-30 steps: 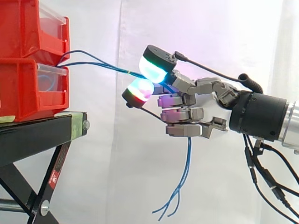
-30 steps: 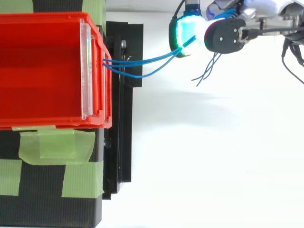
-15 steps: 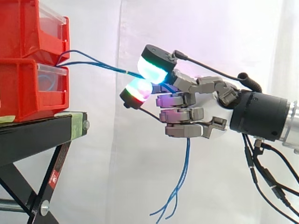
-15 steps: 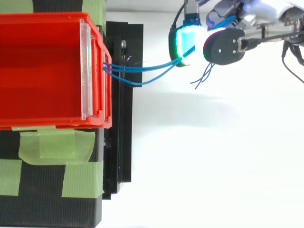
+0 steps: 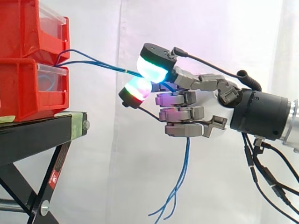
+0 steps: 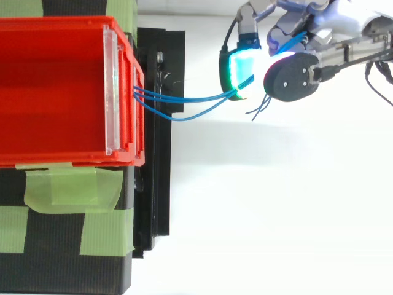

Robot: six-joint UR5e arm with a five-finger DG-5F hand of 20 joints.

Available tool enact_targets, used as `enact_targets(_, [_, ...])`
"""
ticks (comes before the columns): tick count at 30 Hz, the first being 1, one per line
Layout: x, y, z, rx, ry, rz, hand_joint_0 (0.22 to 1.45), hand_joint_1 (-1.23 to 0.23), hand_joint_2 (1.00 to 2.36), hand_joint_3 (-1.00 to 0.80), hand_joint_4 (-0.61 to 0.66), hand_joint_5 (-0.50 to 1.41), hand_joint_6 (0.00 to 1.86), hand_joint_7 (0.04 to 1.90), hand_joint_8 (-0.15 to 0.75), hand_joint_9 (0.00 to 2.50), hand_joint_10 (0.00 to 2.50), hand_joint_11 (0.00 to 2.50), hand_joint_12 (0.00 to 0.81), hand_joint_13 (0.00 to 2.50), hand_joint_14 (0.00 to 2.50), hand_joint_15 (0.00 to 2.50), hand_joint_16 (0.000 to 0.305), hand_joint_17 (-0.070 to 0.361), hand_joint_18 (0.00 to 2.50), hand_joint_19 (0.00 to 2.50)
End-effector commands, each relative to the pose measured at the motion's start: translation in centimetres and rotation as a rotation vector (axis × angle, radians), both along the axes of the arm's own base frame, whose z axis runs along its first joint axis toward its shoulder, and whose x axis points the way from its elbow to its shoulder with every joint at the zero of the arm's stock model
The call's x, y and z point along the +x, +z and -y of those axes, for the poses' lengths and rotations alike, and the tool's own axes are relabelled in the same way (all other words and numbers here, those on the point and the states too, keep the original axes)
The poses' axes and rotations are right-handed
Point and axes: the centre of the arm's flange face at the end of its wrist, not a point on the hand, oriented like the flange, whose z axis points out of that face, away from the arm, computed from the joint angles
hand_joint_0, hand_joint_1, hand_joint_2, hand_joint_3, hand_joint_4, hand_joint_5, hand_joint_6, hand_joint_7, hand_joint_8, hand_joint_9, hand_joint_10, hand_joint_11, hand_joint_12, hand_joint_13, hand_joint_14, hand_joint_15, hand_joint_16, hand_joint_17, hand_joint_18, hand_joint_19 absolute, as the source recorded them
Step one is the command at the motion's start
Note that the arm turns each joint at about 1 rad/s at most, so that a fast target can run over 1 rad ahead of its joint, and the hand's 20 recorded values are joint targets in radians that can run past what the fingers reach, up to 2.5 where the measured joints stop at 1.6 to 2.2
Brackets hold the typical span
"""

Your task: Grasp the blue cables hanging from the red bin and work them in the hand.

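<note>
From the red bin (image 5: pixel 28 88) on the black stand (image 5: pixel 42 128), the blue cables (image 5: pixel 187 156) run across to the hand (image 5: pixel 187 114). The hand has edged slightly nearer the bin than a moment ago, so the span bows with more slack (plainest from above). Two glowing pads (image 5: pixel 152 70) pinch the strands. The other fingers stay curled round them, with the loose ends dangling below. The grasp looks secure, so the working appears under way.

Cannot follow the cables (image 5: pixel 187 158) through the pinch of the pads (image 5: pixel 150 70) or behind the curled hand (image 5: pixel 184 114), nor back to any start between the bins (image 5: pixel 23 93), nor see beyond the left edge cutting the bins, the right edge cutting the arm (image 5: pixel 261 114), the bottom edge cutting the stand (image 5: pixel 37 135).
</note>
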Motion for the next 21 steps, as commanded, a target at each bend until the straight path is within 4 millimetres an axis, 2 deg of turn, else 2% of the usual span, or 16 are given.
enact_targets(1, [0.0, 0.0, 0.0, 0.000, 0.000, 0.001, 0.95, -0.63, 1.02, -0.21, 0.19, 0.00, 0.86, 1.07, 0.308, 1.00, 2.50, 1.95, 0.368, 1.15, 2.50, 1.33, 0.048, 0.109, 1.60, 1.92])
enact_targets(6, [0.0, 0.0, 0.0, -0.001, 0.002, 0.001, 0.95, -0.64, 1.02, -0.20, 0.19, -0.01, 0.87, 1.06, 0.306, 0.97, 2.50, 1.96, 0.375, 1.14, 2.50, 1.32, 0.049, 0.110, 1.57, 1.89])
enact_targets(13, [0.2, 0.3, 0.3, -0.002, 0.000, 0.014, 0.96, -0.66, 1.02, -0.08, 0.19, -0.04, 0.89, 1.04, 0.307, 0.93, 2.50, 1.94, 0.380, 1.12, 2.50, 1.29, 0.052, 0.118, 1.53, 1.80])
enact_targets(15, [0.6, 0.9, 0.5, -0.002, -0.003, 0.028, 0.97, -0.66, 1.02, 0.01, 0.19, -0.04, 0.91, 1.04, 0.308, 0.93, 2.50, 1.91, 0.384, 1.12, 2.50, 1.29, 0.052, 0.118, 1.52, 1.76])
enact_targets(16, [0.7, 1.0, 0.6, -0.003, -0.003, 0.031, 1.00, -0.66, 1.01, 0.13, 0.20, -0.04, 0.93, 1.01, 0.321, 0.91, 2.50, 1.91, 0.397, 1.13, 2.50, 1.28, 0.056, 0.126, 1.50, 1.65])
enact_targets(20, [1.2, 1.8, 1.1, -0.006, -0.002, 0.050, 1.02, -0.64, 1.00, 0.23, 0.21, -0.05, 0.93, 1.01, 0.320, 0.87, 2.50, 1.90, 0.392, 1.10, 2.50, 1.26, 0.057, 0.129, 1.45, 1.59])
enact_targets(21, [1.2, 1.7, 1.1, -0.008, 0.002, 0.048, 1.00, -0.63, 1.08, 0.21, 0.21, -0.05, 0.93, 1.00, 0.329, 0.87, 2.50, 1.87, 0.402, 1.10, 2.50, 1.26, 0.058, 0.130, 1.43, 1.56])
